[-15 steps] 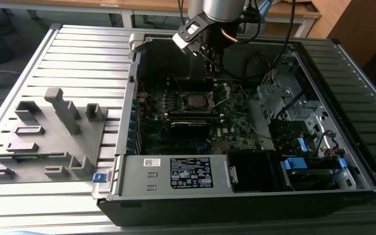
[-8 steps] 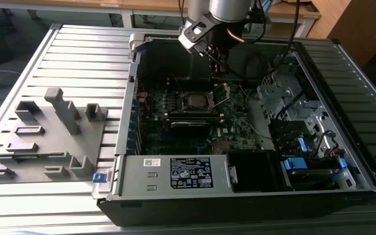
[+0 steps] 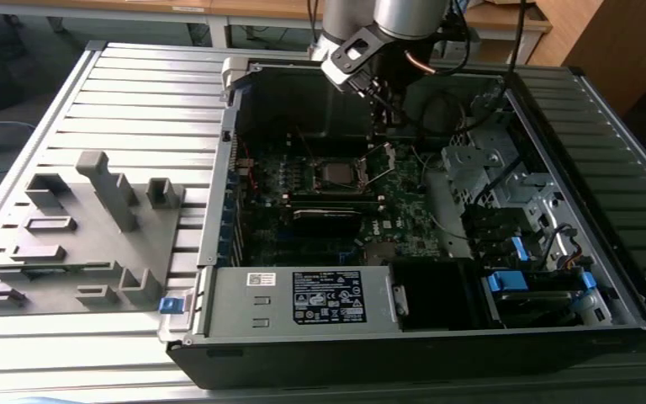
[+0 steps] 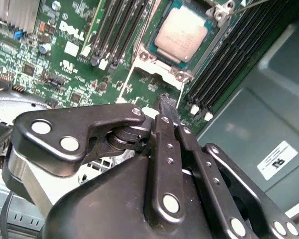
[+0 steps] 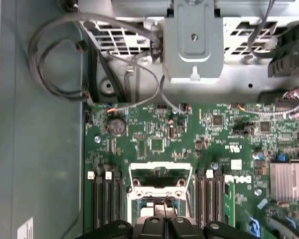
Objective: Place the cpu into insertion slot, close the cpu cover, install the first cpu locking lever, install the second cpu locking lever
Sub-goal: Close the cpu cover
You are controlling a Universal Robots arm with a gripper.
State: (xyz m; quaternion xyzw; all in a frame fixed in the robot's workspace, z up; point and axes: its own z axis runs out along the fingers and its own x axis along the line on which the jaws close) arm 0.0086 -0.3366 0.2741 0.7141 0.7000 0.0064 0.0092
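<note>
1. Nearest is the labelled power supply box [image 3: 329, 296], against the near wall of the open computer case [image 3: 413, 358]. The case lies on its side on the slatted tabletop [image 3: 132, 93], so the inside is reachable from above. A grey parts holder [image 3: 76, 227] rests on the exterior view's left, well apart from the work.
2. Farther in, the green motherboard [image 3: 289, 244] lies flat in the case.
3. In the middle of the board, between rows of long memory slots [image 4: 229, 55], the cpu [image 4: 182, 36] sits flat in the insertion slot [image 4: 150, 50] with its silver top up. I judge the first step done.
4. The cpu cover [image 5: 159, 167] is not down. It stands raised at the edge of the slot, so the chip is uncovered.
5. The fingers [image 4: 168, 134] are pressed together and hold nothing. Their tips hang just beside the raised cover; I cannot tell if they touch it. Closed tips probably serve here as one firm pusher for folding the plate.
6. Farthest, the arm [image 3: 407, 17] reaches in from the far side of the case.
</note>
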